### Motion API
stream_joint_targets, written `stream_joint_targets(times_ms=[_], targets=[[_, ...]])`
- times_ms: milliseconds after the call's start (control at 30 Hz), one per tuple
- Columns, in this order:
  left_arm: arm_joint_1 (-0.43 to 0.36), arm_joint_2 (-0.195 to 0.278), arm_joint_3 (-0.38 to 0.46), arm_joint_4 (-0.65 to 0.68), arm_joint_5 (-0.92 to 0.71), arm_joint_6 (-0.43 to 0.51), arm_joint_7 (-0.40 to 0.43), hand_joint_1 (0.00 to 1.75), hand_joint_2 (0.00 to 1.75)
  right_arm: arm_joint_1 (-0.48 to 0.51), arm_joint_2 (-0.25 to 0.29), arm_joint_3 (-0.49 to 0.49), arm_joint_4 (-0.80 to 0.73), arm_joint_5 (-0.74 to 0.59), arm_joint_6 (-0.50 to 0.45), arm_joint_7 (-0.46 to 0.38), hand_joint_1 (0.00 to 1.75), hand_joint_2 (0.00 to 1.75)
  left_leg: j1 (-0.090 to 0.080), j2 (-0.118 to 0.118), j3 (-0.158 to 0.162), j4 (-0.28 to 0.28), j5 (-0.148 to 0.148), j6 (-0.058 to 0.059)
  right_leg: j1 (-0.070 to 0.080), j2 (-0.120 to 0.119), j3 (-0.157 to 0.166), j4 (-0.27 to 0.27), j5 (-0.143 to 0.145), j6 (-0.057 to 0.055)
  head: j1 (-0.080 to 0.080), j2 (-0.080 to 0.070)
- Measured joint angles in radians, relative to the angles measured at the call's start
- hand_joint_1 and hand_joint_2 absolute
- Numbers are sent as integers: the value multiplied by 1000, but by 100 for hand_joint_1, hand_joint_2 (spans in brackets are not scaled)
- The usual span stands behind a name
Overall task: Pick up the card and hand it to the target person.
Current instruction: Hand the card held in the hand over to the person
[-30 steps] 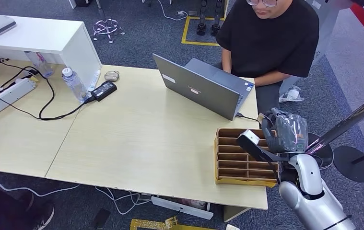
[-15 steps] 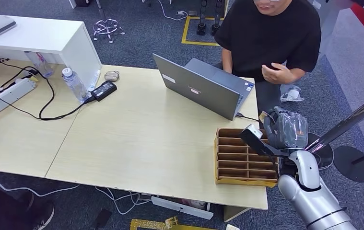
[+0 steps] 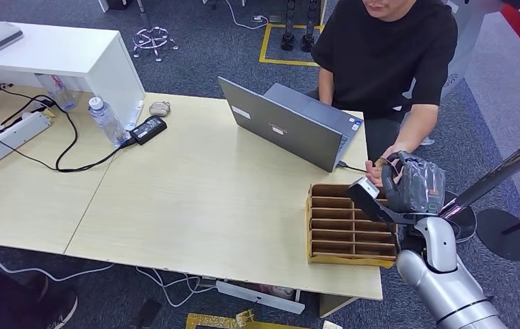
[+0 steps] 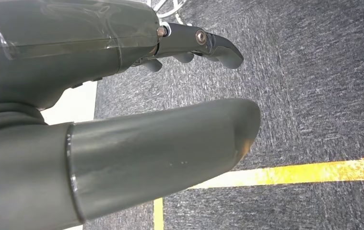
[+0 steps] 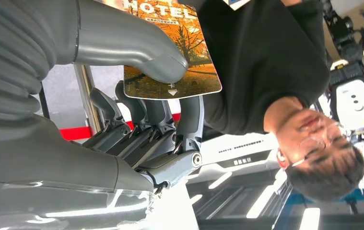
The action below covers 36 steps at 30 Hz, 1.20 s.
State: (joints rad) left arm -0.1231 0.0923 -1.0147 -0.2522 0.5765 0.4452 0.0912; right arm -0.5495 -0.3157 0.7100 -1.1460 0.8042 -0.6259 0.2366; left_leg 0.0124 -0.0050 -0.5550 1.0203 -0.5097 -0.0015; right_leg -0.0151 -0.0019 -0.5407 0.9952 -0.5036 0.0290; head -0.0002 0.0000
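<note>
My right hand is raised past the table's right end, beside the cardboard organiser. It pinches an orange hotel card between the thumb and the fingers. In the head view only a small edge of the card shows above the hand. The person in a black shirt sits behind the laptop and stretches an arm down, with a hand right at the card. My left hand hangs over dark carpet, holding nothing, thumb and fingers apart.
A brown cardboard slot organiser stands at the table's right front corner. An open grey laptop sits at the back edge. A water bottle, power brick and cables lie to the left. A metal stand rises to the right.
The person's arm has come down from chest height to my right hand and the card. My right hand has risen slightly and shifted a little to the right.
</note>
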Motion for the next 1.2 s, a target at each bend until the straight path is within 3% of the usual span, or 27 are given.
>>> stream_joint_targets(times_ms=[167, 667, 733, 833, 867, 900, 1200], targets=[[0, 0, 0, 0, -3, -3, 0, 0, 0, 9, 0, -8, 0, 17, -39, -6, 137, 175, 0, 0, 0, 0, 0, 0, 0, 0, 0, 0, 0, 0, 0, 0], [0, -3, -1, 0, -5, 2, 0, 0, 0, 20, 0, -19, 0, 127, -23, 43, 126, 175, 0, 0, 0, 0, 0, 0, 0, 0, 0, 0, 0, 0, 0, 0], [0, -4, -1, 0, -5, 2, 0, 0, 0, 21, 0, -22, 0, 130, -22, 44, 109, 175, 0, 0, 0, 0, 0, 0, 0, 0, 0, 0, 0, 0, 0, 0], [0, -4, -1, 0, -5, 2, 1, 0, 0, 23, 0, -25, 0, 140, -13, 50, 27, 175, 0, 0, 0, 0, 0, 0, 0, 0, 0, 0, 0, 0, 0, 0], [0, -4, -1, 0, -5, 2, 2, 0, 0, 24, 0, -25, 0, 142, -8, 52, 7, 175, 0, 0, 0, 0, 0, 0, 0, 0, 0, 0, 0, 0, 0, 0], [0, -4, -1, 0, -5, 3, 3, 0, 0, 25, 0, -26, 0, 144, -2, 54, 0, 175, 0, 0, 0, 0, 0, 0, 0, 0, 0, 0, 0, 0, 0, 0], [0, -5, -1, 0, -6, 5, 7, 0, 0, 38, 0, -28, 8, 130, 16, 66, 0, 175, 0, 0, 0, 0, 0, 0, 0, 0, 0, 0, 0, 0, 0, 0]])
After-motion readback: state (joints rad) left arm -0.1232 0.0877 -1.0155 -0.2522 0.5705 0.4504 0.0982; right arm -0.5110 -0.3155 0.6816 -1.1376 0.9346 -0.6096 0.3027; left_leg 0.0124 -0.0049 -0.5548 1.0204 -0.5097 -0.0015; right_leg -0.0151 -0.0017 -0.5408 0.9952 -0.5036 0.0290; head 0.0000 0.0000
